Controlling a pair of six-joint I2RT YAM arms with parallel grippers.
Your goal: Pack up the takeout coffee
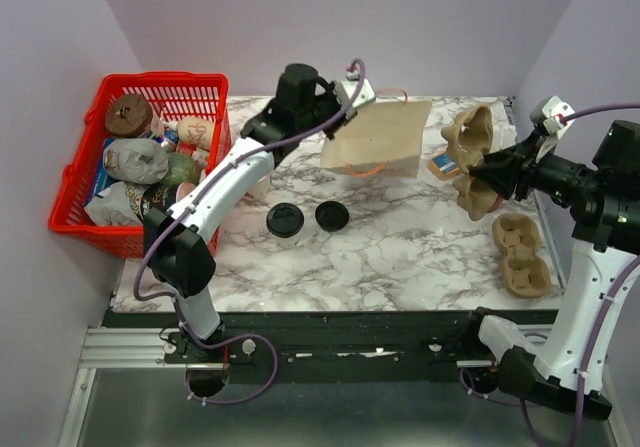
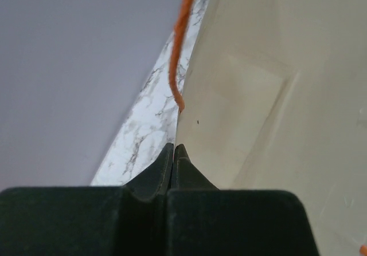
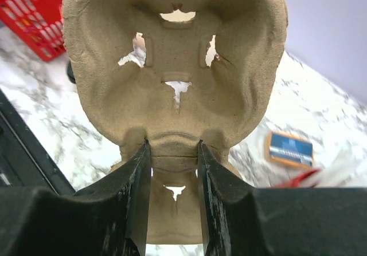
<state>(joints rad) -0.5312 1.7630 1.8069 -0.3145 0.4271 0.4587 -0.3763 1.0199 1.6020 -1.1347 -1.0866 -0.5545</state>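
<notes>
While a pulp carrier (image 3: 172, 55) is clamped by the right gripper (image 3: 174, 153), the paper bag (image 1: 385, 137) is pinched by the left gripper (image 2: 174, 150). Seemingly its rim is held.

Left wrist view, contents:

- Left hand (image 2: 174, 153): black, filling the bottom of the frame. Its two fingers (image 2: 155, 178) are pressed together with no gap between the tips, pinching a thin paper edge.
- Paper bag (image 2: 269, 113): cream-coloured, takes up the right half of the frame. Its near edge is clamped between the fingertips, and a folded panel with a crease shows on its face.
- Orange cord handle (image 2: 179, 44): runs down along the bag's left edge and ends just above the fingertips.
- Worktop (image 2: 146, 130): white marble pattern with grey veins, seen as a narrow slanting strip left of the bag.
- Wall (image 2: 74, 67): plain lavender, left half of the frame.
</notes>
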